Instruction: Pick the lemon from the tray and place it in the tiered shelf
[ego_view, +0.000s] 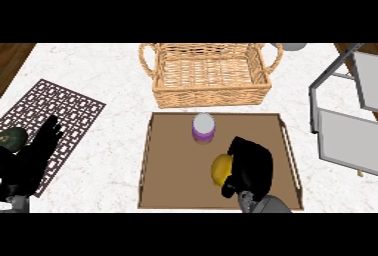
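Note:
The yellow lemon (220, 169) lies on the brown tray (170, 170), right of the tray's middle. My right hand (249, 165) covers its right side, with the fingers curled round the lemon. Part of the fruit is hidden under the hand. The tiered shelf (345, 120), grey-framed with white tiers, stands at the counter's right edge. At the lower left my left hand (33, 155) rests open, fingers up, over the dark patterned mat.
A purple-and-white cup (203, 127) stands at the tray's far side. A wicker basket (210, 75) with handles sits behind the tray. A dark lattice mat (52, 112) lies at left, with a dark green round object (11, 138) at its left edge.

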